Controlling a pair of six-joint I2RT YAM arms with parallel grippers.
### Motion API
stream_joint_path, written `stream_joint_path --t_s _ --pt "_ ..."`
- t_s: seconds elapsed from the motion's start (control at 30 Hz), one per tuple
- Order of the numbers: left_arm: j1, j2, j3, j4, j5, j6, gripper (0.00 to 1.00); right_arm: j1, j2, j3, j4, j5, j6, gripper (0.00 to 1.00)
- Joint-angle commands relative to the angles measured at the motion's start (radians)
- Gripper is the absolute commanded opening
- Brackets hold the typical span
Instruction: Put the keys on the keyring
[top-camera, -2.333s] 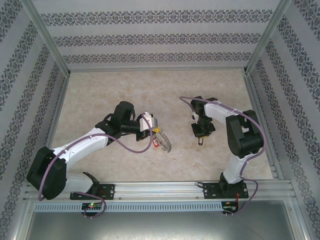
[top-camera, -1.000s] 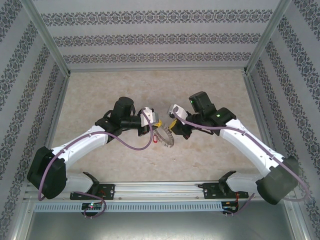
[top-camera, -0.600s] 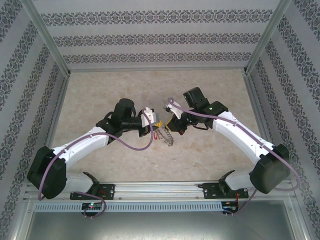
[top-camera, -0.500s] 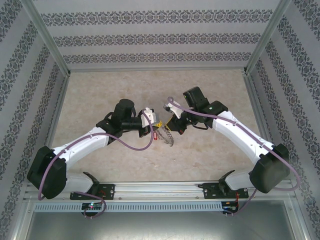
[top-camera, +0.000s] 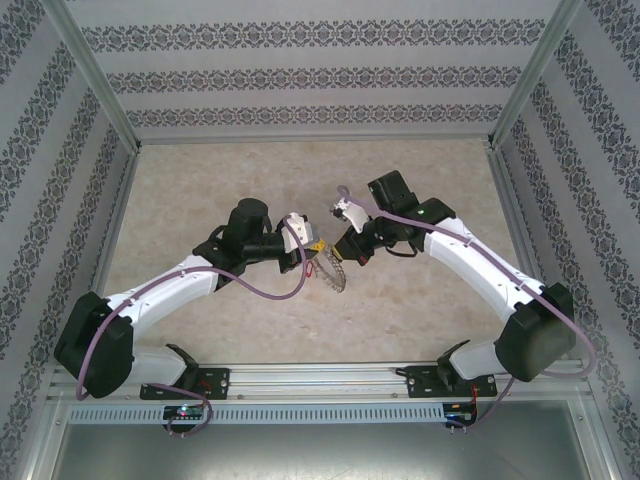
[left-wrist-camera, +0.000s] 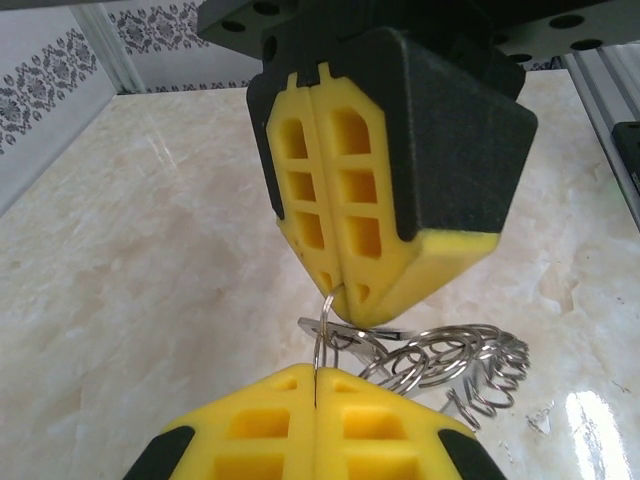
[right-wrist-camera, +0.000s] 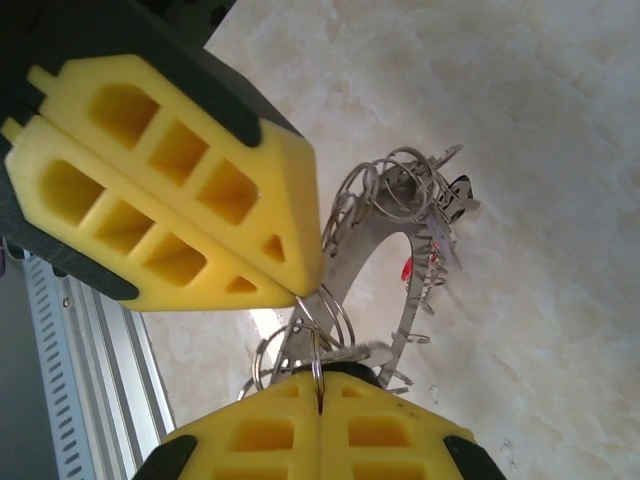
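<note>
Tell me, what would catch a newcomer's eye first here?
In the middle of the pale marble-look table, the left gripper and right gripper meet almost tip to tip. Both are bright yellow and shut, pinching a small wire loop between them. Right by it is the keyring, a spiky silvery wreath of small wire rings with one red bit.

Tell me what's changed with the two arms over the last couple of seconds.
The right gripper, shut on a small key, swung in from the right side of the table to the keyring and now sits tip to tip with the left gripper. The left gripper kept holding the keyring in the same spot.
</note>
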Motion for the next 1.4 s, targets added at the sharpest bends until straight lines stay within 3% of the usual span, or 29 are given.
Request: stream_joint_path --t_s 0.0,0.37,1.03,1.23,1.37 --pt "-0.014 -0.030 -0.005 0.093 0.030 -0.032 0.00 -0.026 0.010 -0.002 -0.014 -0.029 0.023 0.00" --pt "-0.014 -0.033 -0.038 0.209 0.040 -0.089 0.00 -0.081 0.042 0.006 -0.049 -0.227 0.036 0.00" --pt "-0.015 -0.030 -0.069 0.279 0.059 -0.100 0.00 -0.160 0.136 0.030 -0.121 -0.413 0.188 0.00" --pt "-0.014 -0.033 -0.075 0.298 0.063 -0.095 0.00 -0.164 0.160 0.035 -0.130 -0.454 0.182 0.16" --pt "-0.014 -0.032 -0.070 0.294 0.069 -0.097 0.00 -0.165 0.109 0.028 -0.104 -0.414 0.154 0.30"
